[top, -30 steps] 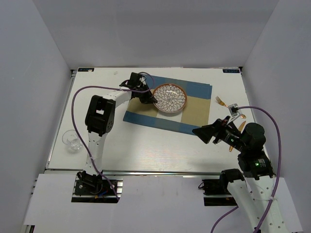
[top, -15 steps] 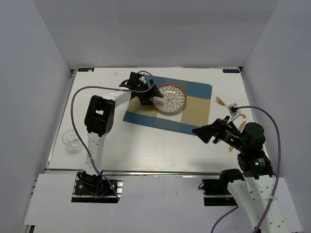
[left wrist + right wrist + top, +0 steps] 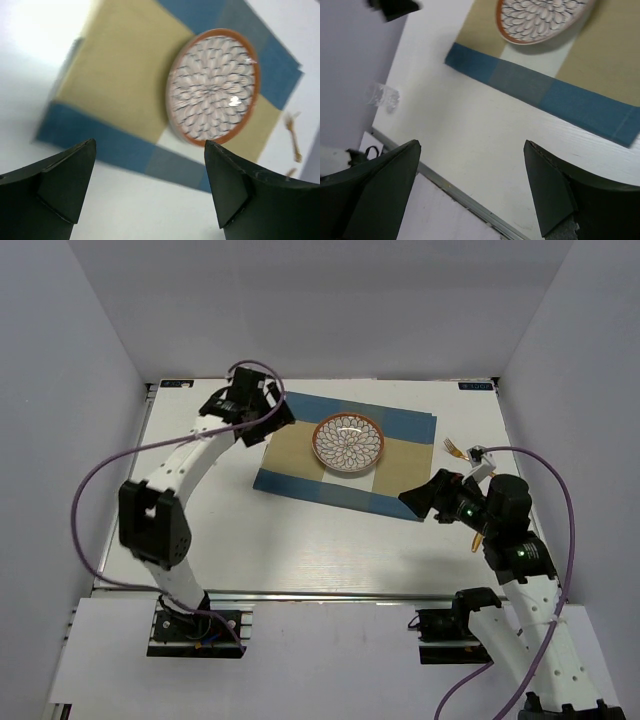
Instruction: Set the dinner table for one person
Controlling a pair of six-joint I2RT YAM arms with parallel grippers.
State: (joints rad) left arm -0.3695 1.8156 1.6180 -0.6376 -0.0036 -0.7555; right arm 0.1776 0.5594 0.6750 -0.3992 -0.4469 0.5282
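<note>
A round plate [image 3: 348, 443] with an orange rim and a petal pattern lies on a blue-and-tan placemat [image 3: 405, 455] on the white dinner table [image 3: 300, 540]. My left gripper [image 3: 275, 423] hovers open just left of the plate, above the mat's left end, holding nothing. In the left wrist view the plate [image 3: 212, 85] lies beyond the gripper [image 3: 150, 145], clear of both fingers. My right gripper [image 3: 412, 498] stands open over the mat's near right corner. The right wrist view has only bare tabletop, a metal rail and the white surface beyond it between the right gripper's [image 3: 471, 144] fingers.
A gold fork [image 3: 455, 448] lies on the table right of the mat, just behind the right arm. A clear glass [image 3: 382, 96] stands near the table's left edge. A metal rail [image 3: 330, 593] runs along the near edge. White walls close in three sides.
My left gripper opened, let go of the plate's left rim and drew back to the left and up. The plate stays on the mat. The right arm shifted slightly toward the mat.
</note>
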